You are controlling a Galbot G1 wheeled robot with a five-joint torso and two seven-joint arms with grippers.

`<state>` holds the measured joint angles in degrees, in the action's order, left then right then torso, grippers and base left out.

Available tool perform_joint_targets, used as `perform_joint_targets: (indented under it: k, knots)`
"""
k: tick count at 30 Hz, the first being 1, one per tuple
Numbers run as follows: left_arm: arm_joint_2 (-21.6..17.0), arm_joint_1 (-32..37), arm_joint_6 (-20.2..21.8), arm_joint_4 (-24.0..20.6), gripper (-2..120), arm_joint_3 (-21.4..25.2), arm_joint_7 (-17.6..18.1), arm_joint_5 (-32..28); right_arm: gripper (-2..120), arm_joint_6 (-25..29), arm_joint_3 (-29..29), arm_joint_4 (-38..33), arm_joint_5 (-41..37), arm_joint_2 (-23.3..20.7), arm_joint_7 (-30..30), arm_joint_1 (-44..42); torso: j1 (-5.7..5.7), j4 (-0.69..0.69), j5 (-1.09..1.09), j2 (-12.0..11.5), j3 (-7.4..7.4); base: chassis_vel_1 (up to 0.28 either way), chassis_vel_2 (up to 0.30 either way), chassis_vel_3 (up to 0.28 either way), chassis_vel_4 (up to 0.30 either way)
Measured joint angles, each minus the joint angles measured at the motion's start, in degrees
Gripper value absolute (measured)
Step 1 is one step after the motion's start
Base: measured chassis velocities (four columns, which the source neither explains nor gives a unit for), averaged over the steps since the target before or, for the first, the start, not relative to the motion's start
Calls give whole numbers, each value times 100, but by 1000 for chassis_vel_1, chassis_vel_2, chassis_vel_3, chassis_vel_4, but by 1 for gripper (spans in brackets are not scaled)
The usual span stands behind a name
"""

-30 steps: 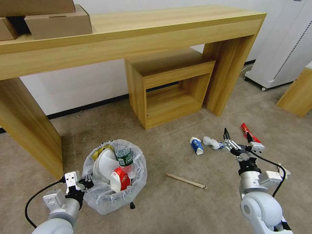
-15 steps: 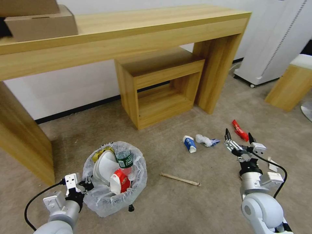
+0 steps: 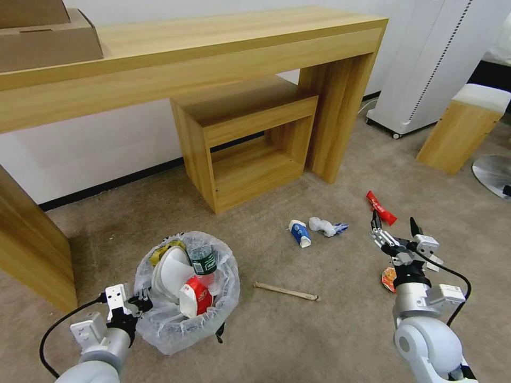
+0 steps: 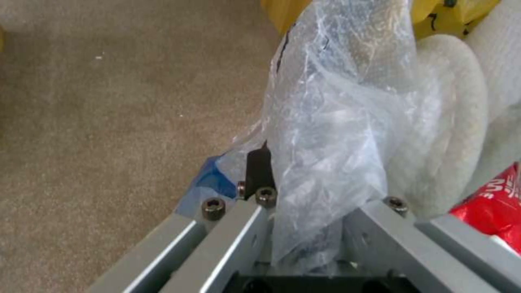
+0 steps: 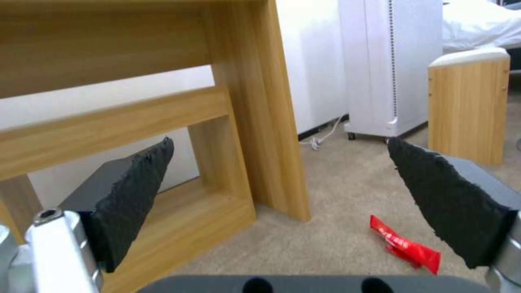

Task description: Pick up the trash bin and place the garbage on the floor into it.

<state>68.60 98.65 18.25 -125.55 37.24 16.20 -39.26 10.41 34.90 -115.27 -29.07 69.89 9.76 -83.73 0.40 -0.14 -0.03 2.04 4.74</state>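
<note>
The left gripper (image 3: 139, 304) pinches the rim of the small round trash bin with the crinkly clear bag (image 3: 226, 268), at seven o'clock in the head view. It already holds a green-labelled bottle (image 3: 203, 259) and a red wrapper (image 3: 196, 296). The right gripper (image 3: 395, 232), at four o'clock, is wide and empty. Left on the beige carpet floor (image 3: 319, 330): a blue-white paper cup (image 3: 299, 233), a crumpled tissue (image 3: 323, 226), a wooden stick (image 3: 286, 291) and a red packet (image 3: 380, 207). The job looks about half done.

The head view looks forward and down across the floor (image 3: 319, 330). The left wrist view sits tight against the trash bin (image 4: 325, 134). The right wrist view faces low along the carpet past the red wrapper (image 5: 404, 243), as seen from the head.
</note>
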Motion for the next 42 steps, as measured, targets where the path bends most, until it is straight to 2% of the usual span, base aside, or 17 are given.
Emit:
perform_joint_targets:
  k: [16, 26, 42]
  knots:
    - [6, -169, 35, 298, 0, 15, 63, -53, 100, -17, 22, -6, -39, -105, -87, -14, 0, 0, -1, 0, 0, 0, 0, 0, 0]
    - [3, -197, 37, 309, 0, 10, 83, -79, 100, -45, 11, 4, -21, -112, -97, 3, 0, 0, 0, 0, -1, 0, 0, 0, 0]
    - [-10, -206, 32, 315, 0, -3, 84, -85, 100, -25, -30, 31, 20, -72, -126, 2, 1, 0, -1, 0, 0, -77, 85, 70, -78]
